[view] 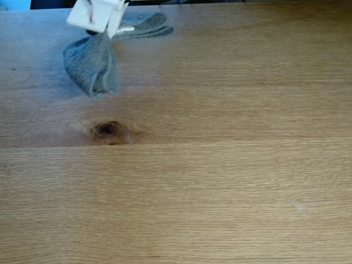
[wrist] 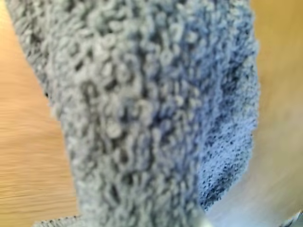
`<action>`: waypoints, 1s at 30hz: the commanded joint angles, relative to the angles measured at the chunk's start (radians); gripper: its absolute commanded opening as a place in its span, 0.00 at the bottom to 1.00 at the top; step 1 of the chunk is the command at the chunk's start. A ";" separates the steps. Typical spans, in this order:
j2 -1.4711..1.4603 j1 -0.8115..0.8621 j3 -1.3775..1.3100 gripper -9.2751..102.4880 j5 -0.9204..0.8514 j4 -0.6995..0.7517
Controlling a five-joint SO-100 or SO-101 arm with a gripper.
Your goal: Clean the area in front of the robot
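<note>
**Cloth at the far left, knot not yet wiped**

While the grey cloth [view: 93,66] hangs bunched under the white arm [view: 96,14] at the far-left corner of the counter [view: 231,181], the patch to be cleaned lies nearer: the dark knot [view: 107,128] sits just near of the cloth, with the plank seam running left to right beside it.

The arm's tip meets the cloth's upper end, and the cloth looks gathered there, so it is probably pinched; but the fingers themselves are hidden behind the white housing and the terry, and I cannot tell whether they are clenched or released. In the wrist view the cloth [wrist: 142,113] fills most of the picture, blurred, with bare wood at the left and right edges.

To wipe well, I would keep the cloth's lower lobe pressed flat on the wood and drag it toward the near side across the knot, slowly enough that the fabric trails rather than rolls up. Lifting too high would leave only an edge touching.

The main lobe's long axis runs far to near, its rounded end pointing near and slightly right; a second flap stretches rightward along the far edge.
</note>
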 commanded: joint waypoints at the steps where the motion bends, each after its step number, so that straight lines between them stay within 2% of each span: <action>1: 0.210 -0.155 -0.017 0.08 0.005 0.091; 6: 0.296 -0.374 -0.017 0.08 -0.005 0.158; 10: 0.242 -0.500 -0.017 0.08 0.003 0.110; 14: 0.055 -0.543 -0.035 0.08 0.028 -0.120; 21: -0.285 -0.569 -0.035 0.08 -0.063 -0.773; 24: -0.437 -0.572 -0.038 0.08 -0.106 -1.006; 27: -0.589 -0.554 -0.104 0.08 -0.118 -1.091; 30: -0.746 -0.509 -0.235 0.08 -0.110 -1.103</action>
